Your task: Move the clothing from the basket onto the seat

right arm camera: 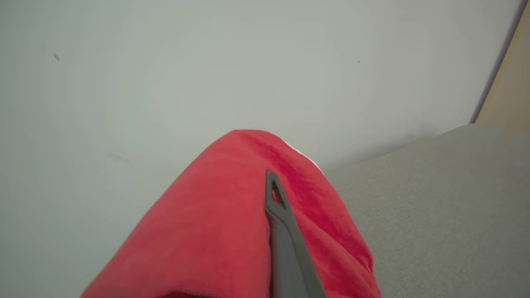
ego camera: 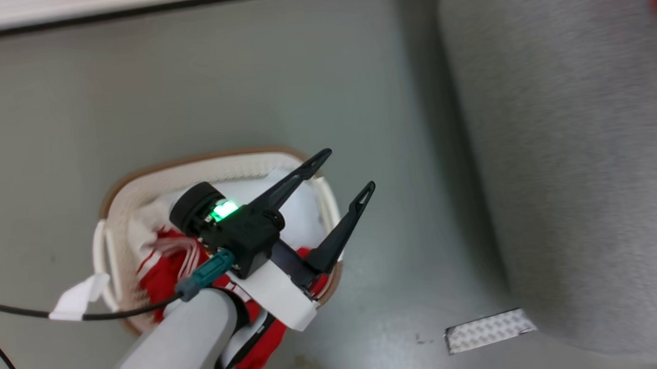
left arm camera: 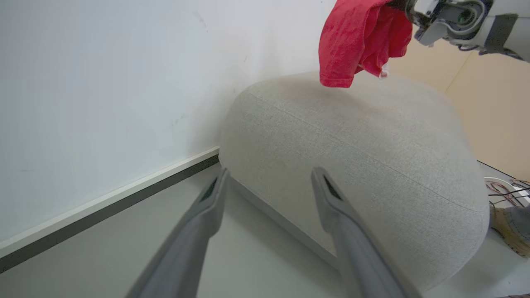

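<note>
Above the seat (left arm camera: 372, 165), the fingers of the right gripper (right arm camera: 272, 188) pinch shut on a red garment (left arm camera: 356, 41), while beside the seat the left gripper (ego camera: 348, 169) spreads its fingers wide and empty over a basket (ego camera: 194, 162) holding more clothing (ego camera: 163, 269).

The head view looks steeply down on the basket (ego camera: 206, 166); both wrist views look out nearly level, with the wall behind.

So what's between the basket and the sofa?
Grey floor, in the head view. The basket and sofa don't touch. The open left gripper pokes over that gap.
</note>
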{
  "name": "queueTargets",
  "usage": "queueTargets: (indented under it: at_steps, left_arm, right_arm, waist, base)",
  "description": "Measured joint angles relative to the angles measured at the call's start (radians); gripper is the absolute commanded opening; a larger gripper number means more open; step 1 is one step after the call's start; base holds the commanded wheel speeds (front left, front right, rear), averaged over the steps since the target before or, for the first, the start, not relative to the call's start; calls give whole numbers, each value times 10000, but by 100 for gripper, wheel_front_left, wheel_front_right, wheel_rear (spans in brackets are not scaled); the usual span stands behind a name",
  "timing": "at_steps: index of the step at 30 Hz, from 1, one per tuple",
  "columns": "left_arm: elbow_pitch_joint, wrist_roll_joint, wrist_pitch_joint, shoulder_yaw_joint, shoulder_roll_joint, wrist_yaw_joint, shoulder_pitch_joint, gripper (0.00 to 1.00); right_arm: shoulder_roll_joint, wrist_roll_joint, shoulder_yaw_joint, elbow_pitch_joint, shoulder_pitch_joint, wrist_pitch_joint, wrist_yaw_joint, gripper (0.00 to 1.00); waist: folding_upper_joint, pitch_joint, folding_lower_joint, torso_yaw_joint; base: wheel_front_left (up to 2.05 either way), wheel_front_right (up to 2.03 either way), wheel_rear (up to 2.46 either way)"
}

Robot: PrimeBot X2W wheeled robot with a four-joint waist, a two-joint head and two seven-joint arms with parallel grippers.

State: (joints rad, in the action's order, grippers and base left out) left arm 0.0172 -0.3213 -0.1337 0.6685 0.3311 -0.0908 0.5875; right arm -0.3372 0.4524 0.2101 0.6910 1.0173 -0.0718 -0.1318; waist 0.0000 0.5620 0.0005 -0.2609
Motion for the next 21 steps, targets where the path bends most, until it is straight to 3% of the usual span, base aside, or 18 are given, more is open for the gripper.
queueTargets:
  at_steps: [10, 14, 18, 19, 21]
  left_arm:
    - [-773, -36, -167, -251, 278, 322, -160, 100]
    - [-1152, -48, -82, -445, 579, 529, -366, 100]
    - [-1333, -73, -2, -546, 723, 667, -468, 100]
    - [-1363, -84, 15, -604, 790, 713, -500, 100]
    - [-1358, -138, 48, -706, 890, 756, -546, 100]
  right_arm:
    - [-1262, -2828, 3910, 1532, 2816, -353, 0, 0]
    - [-899, -4161, 5478, 2232, 2724, -803, 0, 0]
    - [-88, -4945, 6008, 2801, 2380, -1172, 0, 0]
    - [86, -5125, 6015, 2872, 2364, -1290, 0, 16]
    - [303, -5476, 5689, 3037, 2253, -1430, 0, 100]
  waist:
    - [0, 1463, -1, 1324]
    - [-1, 2030, -2, 1645]
    - [0, 2243, -2, 1657]
    - [0, 2247, -2, 1601]
    - [0, 2179, -2, 1467]
  base:
    - [0, 0, 0]
    - [0, 0, 0]
    - [0, 0, 0]
    - [0, 0, 0]
    - [0, 0, 0]
